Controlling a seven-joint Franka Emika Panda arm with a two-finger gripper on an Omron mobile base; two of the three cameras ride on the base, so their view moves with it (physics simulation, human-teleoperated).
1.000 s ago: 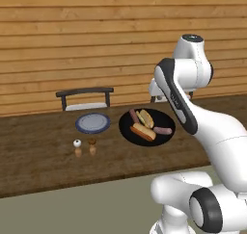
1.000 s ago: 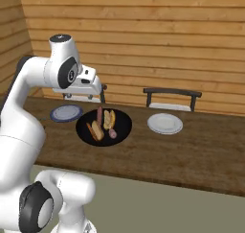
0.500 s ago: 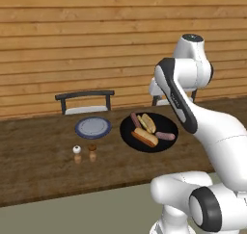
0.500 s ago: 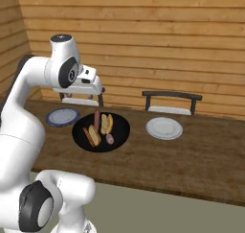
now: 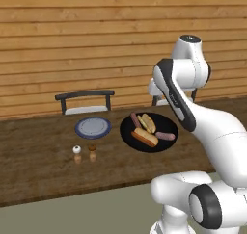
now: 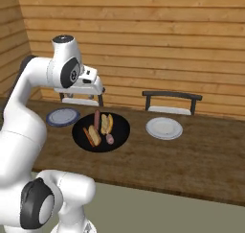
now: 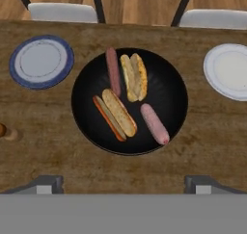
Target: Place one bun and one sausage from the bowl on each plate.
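Note:
The black bowl (image 7: 129, 101) (image 5: 148, 132) (image 6: 101, 131) sits on the wooden table. In it lie two buns (image 7: 133, 76) (image 7: 119, 111) and sausages: one (image 7: 113, 69) beside the upper bun and one (image 7: 154, 123) at the lower right. A blue-grey plate (image 7: 41, 60) (image 5: 92, 127) (image 6: 63, 116) lies bare to the bowl's left. A paler plate (image 7: 226, 70) (image 6: 164, 128) lies bare to its right. My gripper (image 7: 124, 184) hovers well above the bowl, open wide, with nothing between its fingers.
Two small shakers (image 5: 77, 150) (image 5: 92, 149) stand near the left plate towards the table's front edge. Two dark chairs (image 5: 86, 96) (image 6: 172, 97) are pushed in at the table's far side, in front of a wooden plank wall.
The whole scene has come slightly nearer in both base views, so the base has driven. The bowl, food and plates have not moved on the table. The arm keeps its pose.

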